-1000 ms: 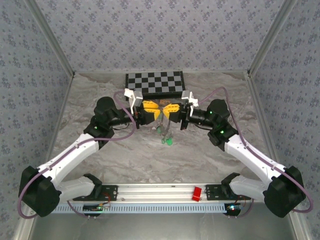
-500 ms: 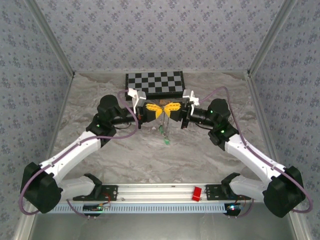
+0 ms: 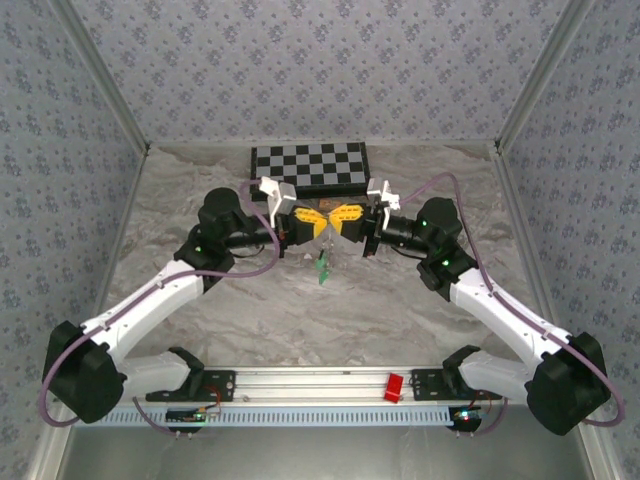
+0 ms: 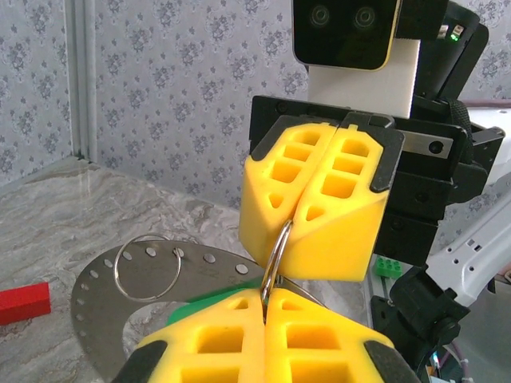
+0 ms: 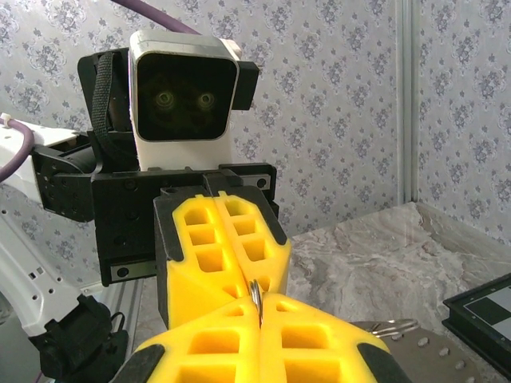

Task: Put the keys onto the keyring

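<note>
Both grippers meet tip to tip above the table's middle, each shut on the keyring. In the left wrist view the keyring [image 4: 277,259] is a silvery ring seen edge-on, pinched between my left gripper [image 4: 267,302] below and my right gripper [image 4: 297,217] above. The right wrist view shows the keyring [image 5: 255,294] nipped between my right gripper [image 5: 258,309] and my left gripper [image 5: 242,278]. From above, my left gripper [image 3: 319,222] and right gripper [image 3: 336,219] touch, and green-headed keys [image 3: 322,269] dangle just below them. How the keys hang on the ring is hidden.
A checkerboard [image 3: 308,167] lies behind the grippers. A grey perforated plate [image 4: 92,299] under them carries a second thin wire hoop [image 4: 121,281]. A red block [image 4: 24,302] lies left of the plate, a green block [image 4: 397,267] to the right. Another red block [image 3: 393,387] sits on the front rail.
My left gripper has shut on the ring. My left gripper has drawn slightly toward my right gripper, and the dangling keys have risen and swung left.
</note>
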Available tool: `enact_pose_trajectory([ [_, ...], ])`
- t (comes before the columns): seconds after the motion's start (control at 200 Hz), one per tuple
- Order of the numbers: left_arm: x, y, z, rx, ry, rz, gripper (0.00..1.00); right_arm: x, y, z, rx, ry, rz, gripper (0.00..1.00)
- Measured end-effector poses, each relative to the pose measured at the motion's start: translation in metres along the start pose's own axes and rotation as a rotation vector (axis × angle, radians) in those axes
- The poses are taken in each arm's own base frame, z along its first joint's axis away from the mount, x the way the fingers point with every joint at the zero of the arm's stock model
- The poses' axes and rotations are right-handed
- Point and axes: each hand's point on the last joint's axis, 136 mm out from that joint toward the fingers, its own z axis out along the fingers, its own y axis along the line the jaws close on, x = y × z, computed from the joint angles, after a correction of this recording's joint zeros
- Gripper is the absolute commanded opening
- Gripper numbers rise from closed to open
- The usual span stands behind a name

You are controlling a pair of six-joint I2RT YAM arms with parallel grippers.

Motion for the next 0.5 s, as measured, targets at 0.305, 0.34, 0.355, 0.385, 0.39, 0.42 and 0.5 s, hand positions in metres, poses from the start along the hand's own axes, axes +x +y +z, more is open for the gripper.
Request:
enact_pose_trajectory([
  [0.305,0.020,-0.006,0.012,0.044,0.058,-0.029,0.27,-0.005,0.006,0.002,-0.024,-0.018,-0.005,0.00],
  [0.34,0.021,-0.006,0.012,0.043,0.063,-0.033,0.27,-0.005,0.006,0.002,-0.024,-0.020,-0.007,0.00],
  [0.355,0.022,-0.006,0.012,0.043,0.064,-0.033,0.26,-0.005,0.006,0.002,-0.024,-0.020,-0.007,0.00],
  [0.385,0.022,-0.006,0.012,0.043,0.066,-0.035,0.26,-0.006,0.006,0.001,-0.023,-0.021,-0.007,0.00],
  [0.39,0.022,-0.006,0.012,0.043,0.066,-0.035,0.26,-0.006,0.006,0.001,-0.023,-0.021,-0.008,0.00],
  [0.42,0.022,-0.006,0.012,0.043,0.067,-0.036,0.26,-0.006,0.006,0.001,-0.024,-0.022,-0.008,0.00],
  [0.5,0.022,-0.005,0.012,0.041,0.067,-0.036,0.26,-0.006,0.006,0.001,-0.024,-0.023,-0.010,0.00],
])
